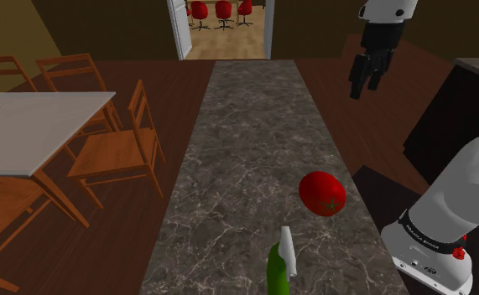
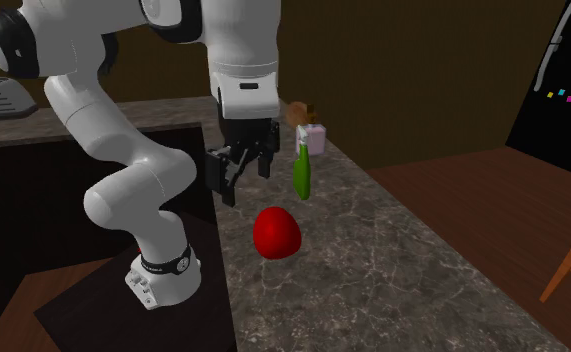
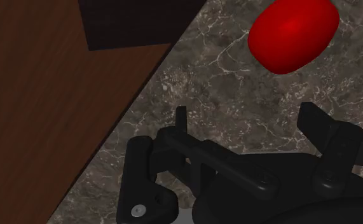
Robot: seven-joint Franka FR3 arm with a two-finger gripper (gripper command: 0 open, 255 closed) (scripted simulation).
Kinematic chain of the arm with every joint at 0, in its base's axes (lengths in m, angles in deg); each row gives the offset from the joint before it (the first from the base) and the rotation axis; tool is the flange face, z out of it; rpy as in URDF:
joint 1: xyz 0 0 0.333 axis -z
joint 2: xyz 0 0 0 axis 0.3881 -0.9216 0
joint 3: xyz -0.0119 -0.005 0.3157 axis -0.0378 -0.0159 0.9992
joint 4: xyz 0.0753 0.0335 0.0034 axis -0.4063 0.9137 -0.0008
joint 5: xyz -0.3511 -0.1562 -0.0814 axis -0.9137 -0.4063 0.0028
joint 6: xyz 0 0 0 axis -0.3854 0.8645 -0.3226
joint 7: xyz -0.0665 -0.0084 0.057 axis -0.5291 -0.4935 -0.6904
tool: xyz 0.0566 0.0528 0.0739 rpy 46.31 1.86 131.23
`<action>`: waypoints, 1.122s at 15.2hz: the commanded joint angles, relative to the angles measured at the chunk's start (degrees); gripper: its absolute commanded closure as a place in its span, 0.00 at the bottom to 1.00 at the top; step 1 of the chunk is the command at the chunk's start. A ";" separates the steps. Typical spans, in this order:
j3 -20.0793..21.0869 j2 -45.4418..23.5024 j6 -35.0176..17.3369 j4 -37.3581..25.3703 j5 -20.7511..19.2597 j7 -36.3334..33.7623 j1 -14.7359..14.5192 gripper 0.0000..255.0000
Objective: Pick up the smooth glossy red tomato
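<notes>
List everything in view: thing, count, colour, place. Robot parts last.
Tomato: one, red, on the counter, untouched.
Bottle: one, green, on the counter near the tomato.
Carton: one, pinkish white, on the counter beyond the bottle.
Counter: one, dark grey marbled, under the tomato.
Table: one, grey top, shoulder view's left.
Chairs: at least four, brown, around the table.
Arm: one, white.
Gripper: one, black, open, raised clear of the tomato.

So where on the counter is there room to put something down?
The long stretch of stone counter between the red tomato and the doorway is bare. It's crowded at the other end, where the tomato and the green bottle sit.
</notes>
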 commanded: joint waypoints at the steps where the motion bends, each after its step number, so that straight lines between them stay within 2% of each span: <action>1: 0.00 0.00 0.00 0.00 0.00 0.00 0.00 0.00; 9: 22.16 9.07 -6.57 8.12 -4.88 -9.51 -7.16 0.00; 17: 47.54 9.46 -11.85 13.79 -8.94 -20.65 -13.20 0.00</action>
